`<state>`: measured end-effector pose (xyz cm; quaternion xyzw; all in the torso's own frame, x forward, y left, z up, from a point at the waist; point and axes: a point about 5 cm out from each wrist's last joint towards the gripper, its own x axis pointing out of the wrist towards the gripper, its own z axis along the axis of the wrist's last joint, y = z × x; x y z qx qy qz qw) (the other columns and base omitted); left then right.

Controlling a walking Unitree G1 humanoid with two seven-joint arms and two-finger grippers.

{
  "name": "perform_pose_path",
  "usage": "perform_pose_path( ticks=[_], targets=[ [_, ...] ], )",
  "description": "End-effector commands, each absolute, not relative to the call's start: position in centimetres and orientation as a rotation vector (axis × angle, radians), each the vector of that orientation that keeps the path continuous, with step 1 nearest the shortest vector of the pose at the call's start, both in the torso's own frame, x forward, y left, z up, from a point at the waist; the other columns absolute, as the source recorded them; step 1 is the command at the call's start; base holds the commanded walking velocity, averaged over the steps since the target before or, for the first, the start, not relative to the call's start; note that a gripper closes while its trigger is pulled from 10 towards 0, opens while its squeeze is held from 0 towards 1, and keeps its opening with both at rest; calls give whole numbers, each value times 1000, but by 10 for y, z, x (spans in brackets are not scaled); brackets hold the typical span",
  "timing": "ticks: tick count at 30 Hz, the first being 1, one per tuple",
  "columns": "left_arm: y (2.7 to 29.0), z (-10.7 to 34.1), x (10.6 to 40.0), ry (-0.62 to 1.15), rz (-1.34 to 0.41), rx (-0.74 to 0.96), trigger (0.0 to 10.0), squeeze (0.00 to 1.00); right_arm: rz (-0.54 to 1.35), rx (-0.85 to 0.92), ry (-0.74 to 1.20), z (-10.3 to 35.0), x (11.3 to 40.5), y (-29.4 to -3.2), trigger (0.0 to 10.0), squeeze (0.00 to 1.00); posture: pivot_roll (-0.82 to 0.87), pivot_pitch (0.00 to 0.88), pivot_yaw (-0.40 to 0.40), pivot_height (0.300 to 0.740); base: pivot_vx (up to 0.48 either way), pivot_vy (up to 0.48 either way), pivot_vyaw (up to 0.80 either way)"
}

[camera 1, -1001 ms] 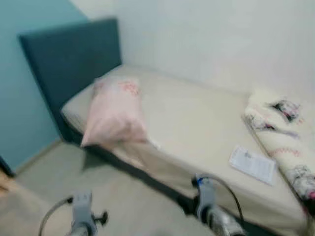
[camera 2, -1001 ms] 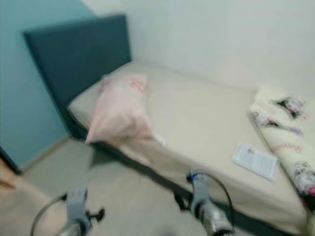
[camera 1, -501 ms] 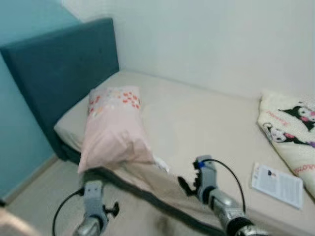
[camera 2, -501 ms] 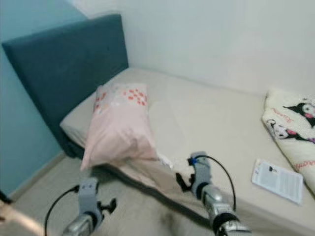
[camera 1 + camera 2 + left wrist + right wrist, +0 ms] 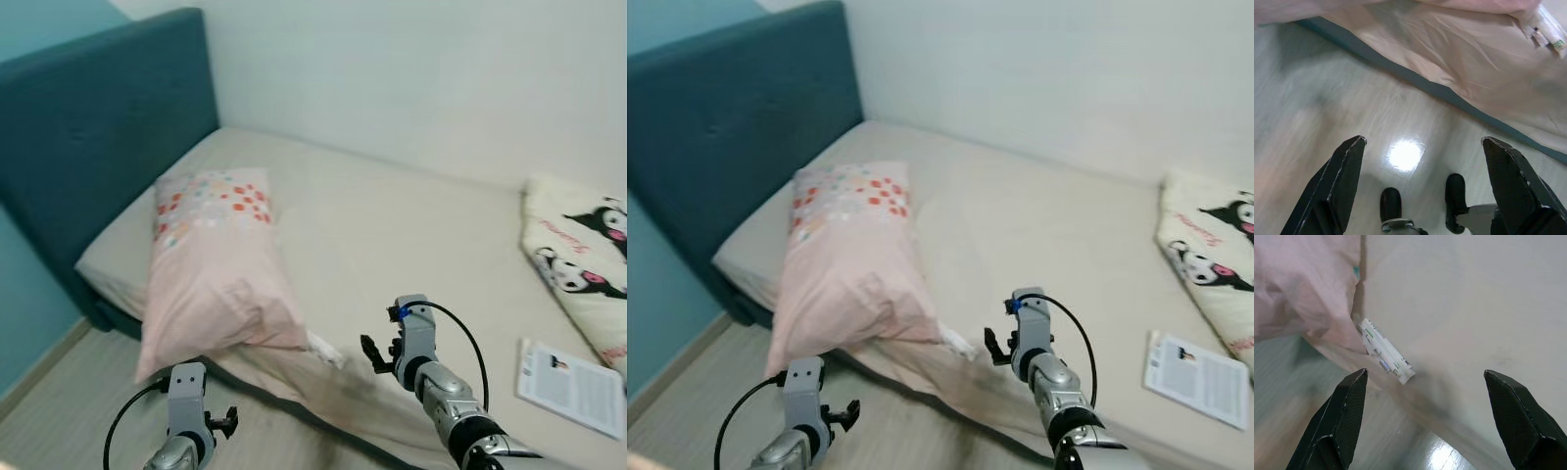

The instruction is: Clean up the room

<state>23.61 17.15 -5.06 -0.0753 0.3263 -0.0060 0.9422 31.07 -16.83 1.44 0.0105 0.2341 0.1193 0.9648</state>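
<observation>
the right gripper [image 5: 1420, 421] hangs over the near edge of the beige-sheeted bed [image 5: 411, 235], its 2 black fingers [image 5: 1344, 416] spread wide, and between them lies a small white crumpled wrapper with green and dark print [image 5: 1385, 357]. that framing suggests the arm is lined up to pick the wrapper as litter. the wrapper rests on the sheet right at the mattress edge, touching the lower corner of the pale pink pillow with red and orange dots [image 5: 211, 264], which sags off the side of the bed toward the floor. it looks thin, flat and creased, roughly oblong, probably light and easy to crush or push away.

the left gripper [image 5: 1420, 186] is held low over the light wooden floor [image 5: 1352, 127], fingers also spread and holding nothing, likely idle. near the foot of the bed lie a white printed leaflet [image 5: 573, 384] and a cream folded blanket with black cartoon figures [image 5: 583, 259], both well apart from the wrapper. a teal upholstered headboard [image 5: 88, 147] stands behind the pillow.
</observation>
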Motion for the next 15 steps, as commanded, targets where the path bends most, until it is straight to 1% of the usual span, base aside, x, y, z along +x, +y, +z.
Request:
perform_pose_path(
  ticks=[1, 4, 5, 10, 15],
  targets=[
    [176, -58, 225, 714, 10, -142, 10000, 0, 263, 22, 463, 14, 310, -165, 10000, 0, -12, 36, -35, 740, 0, -450, 0],
    [178, -58, 226, 713, 35, -127, 10000, 0, 275, 18, 459, 15, 311, -163, 10000, 0, -12, 36, -35, 740, 0, -458, 0],
    [180, -57, 227, 715, 64, -130, 10000, 0, 280, 13, 455, 16, 312, -162, 10000, 0, -12, 36, -37, 740, 0, 0, 0],
    [180, -55, 231, 701, 74, -101, 10000, 0, 299, 20, 442, 20, 315, -159, 10000, 0, -13, 36, -36, 740, 0, 0, 0],
    [183, -49, 239, 665, 88, -118, 10000, 0, 351, 47, 406, 26, 318, -152, 10000, 0, -17, 36, -35, 740, 0, 0, 0]
  ],
)
